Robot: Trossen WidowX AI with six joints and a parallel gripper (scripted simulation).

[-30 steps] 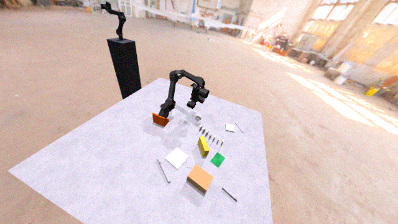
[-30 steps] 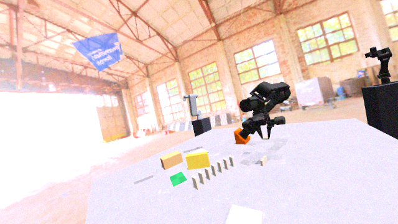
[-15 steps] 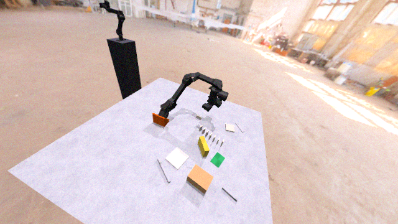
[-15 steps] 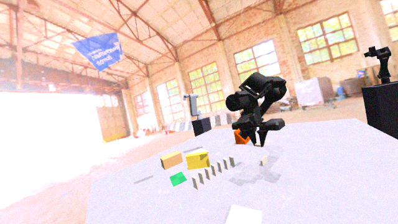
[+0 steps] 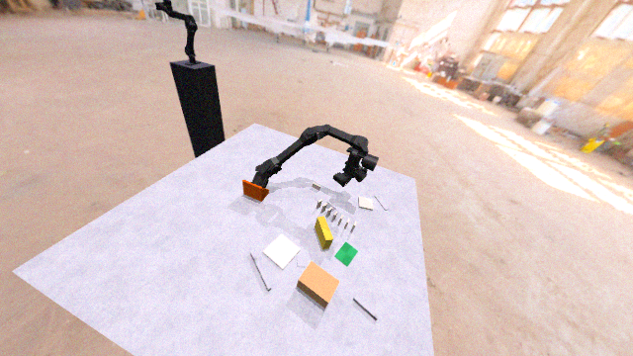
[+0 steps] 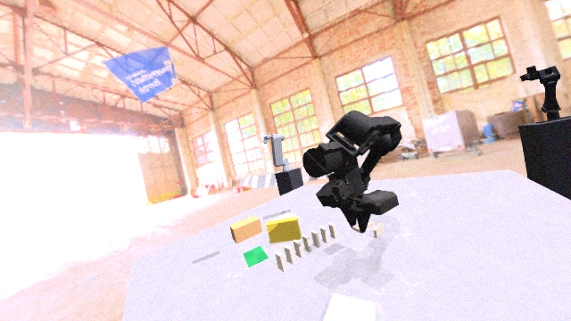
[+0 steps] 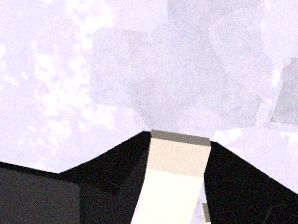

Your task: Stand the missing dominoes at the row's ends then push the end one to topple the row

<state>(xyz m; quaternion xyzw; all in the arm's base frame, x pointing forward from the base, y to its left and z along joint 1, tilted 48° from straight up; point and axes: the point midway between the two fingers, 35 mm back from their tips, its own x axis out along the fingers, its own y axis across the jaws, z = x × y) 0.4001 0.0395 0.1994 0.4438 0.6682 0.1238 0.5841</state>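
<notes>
My gripper is shut on a cream domino, held by its long sides above the table. It hangs a little beyond the far end of the row of standing dominoes. The row holds several cream dominoes at even spacing and runs beside the yellow block. One more cream domino lies flat on the table past that end of the row, close below my gripper.
A tan box, a green tile and two white tiles lie around the row. Thin grey sticks lie near the front. The arm's black base stands at the left.
</notes>
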